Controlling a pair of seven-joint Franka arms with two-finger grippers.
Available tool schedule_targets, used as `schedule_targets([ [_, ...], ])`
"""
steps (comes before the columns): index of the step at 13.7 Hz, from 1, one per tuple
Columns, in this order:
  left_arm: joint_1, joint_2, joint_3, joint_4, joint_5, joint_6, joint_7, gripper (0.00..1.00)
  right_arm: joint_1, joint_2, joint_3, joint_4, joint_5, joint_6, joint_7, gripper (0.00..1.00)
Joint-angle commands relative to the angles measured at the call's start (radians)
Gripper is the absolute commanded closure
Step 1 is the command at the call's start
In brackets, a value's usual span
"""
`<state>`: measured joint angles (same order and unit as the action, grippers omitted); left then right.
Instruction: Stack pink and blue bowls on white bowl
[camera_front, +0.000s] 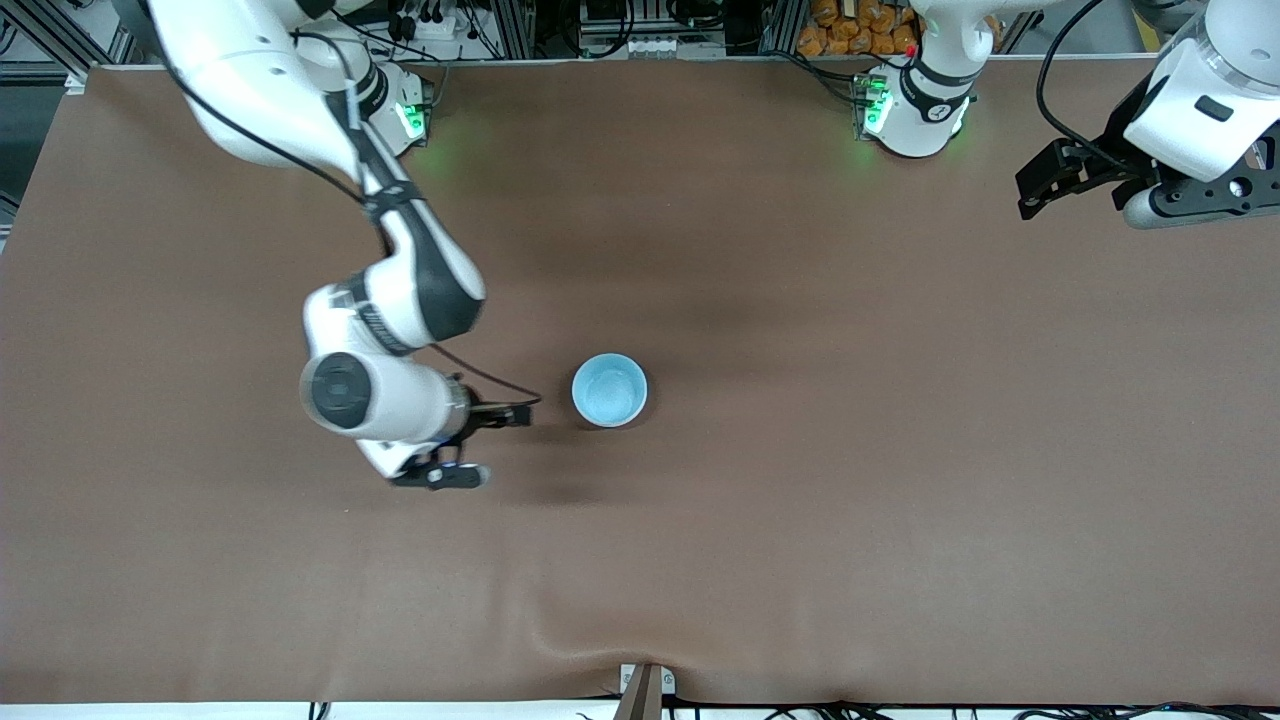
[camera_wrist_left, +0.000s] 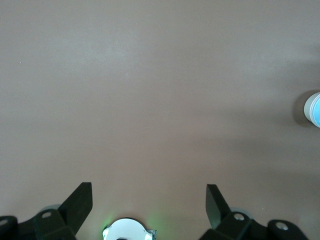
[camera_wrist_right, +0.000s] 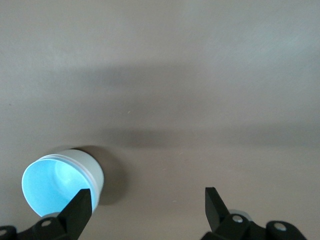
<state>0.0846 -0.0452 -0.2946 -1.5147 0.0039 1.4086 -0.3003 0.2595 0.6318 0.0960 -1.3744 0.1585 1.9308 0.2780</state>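
The blue bowl (camera_front: 609, 390) sits topmost in a nested stack at the middle of the table, its sky-blue inside facing up (camera_wrist_right: 50, 190). Under it shows the pale outer wall of the white bowl (camera_wrist_right: 94, 172), with thin stacked rims above it. The pink bowl is hidden. My right gripper (camera_front: 490, 445) is well above the table, to the side of the stack, toward the right arm's end of the table, open and empty (camera_wrist_right: 147, 197); one fingertip (camera_wrist_right: 80, 205) overlaps the bowl's rim in the right wrist view. The left gripper (camera_front: 1045, 185) hangs open and empty (camera_wrist_left: 149, 192) by its base; its arm waits. The stack (camera_wrist_left: 314, 109) shows at the edge of the left wrist view.
Brown cloth (camera_front: 800, 520) covers the whole table. The left arm's base (camera_front: 915, 105) and the right arm's base (camera_front: 405, 110) stand along the table's edge farthest from the front camera, with racks and cables past them. A small bracket (camera_front: 645, 685) sits at the edge nearest that camera.
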Motion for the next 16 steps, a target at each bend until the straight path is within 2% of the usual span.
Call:
schedule_targets([
  [1,0.017,-0.024,-0.006,-0.021,-0.007,-0.005,0.021,0.0,-0.121,-0.076,0.016,-0.018,-0.014,-0.067,-0.156,0.0],
  [4,0.017,-0.024,-0.006,-0.021,-0.007,-0.005,0.021,0.0,-0.225,-0.167,0.016,-0.025,-0.046,-0.186,-0.244,0.0],
  [7,0.017,-0.024,-0.006,-0.021,-0.007,-0.005,0.021,0.0,-0.241,-0.331,-0.018,-0.115,-0.175,-0.254,-0.284,0.0],
  [12,0.018,-0.024,-0.006,-0.022,-0.007,-0.005,0.021,0.0,-0.238,-0.544,-0.09,-0.12,-0.186,-0.472,-0.283,0.0],
  [16,0.02,-0.024,-0.005,-0.024,-0.007,-0.005,0.023,0.0,-0.224,-0.63,-0.17,-0.117,-0.188,-0.553,-0.286,0.0],
])
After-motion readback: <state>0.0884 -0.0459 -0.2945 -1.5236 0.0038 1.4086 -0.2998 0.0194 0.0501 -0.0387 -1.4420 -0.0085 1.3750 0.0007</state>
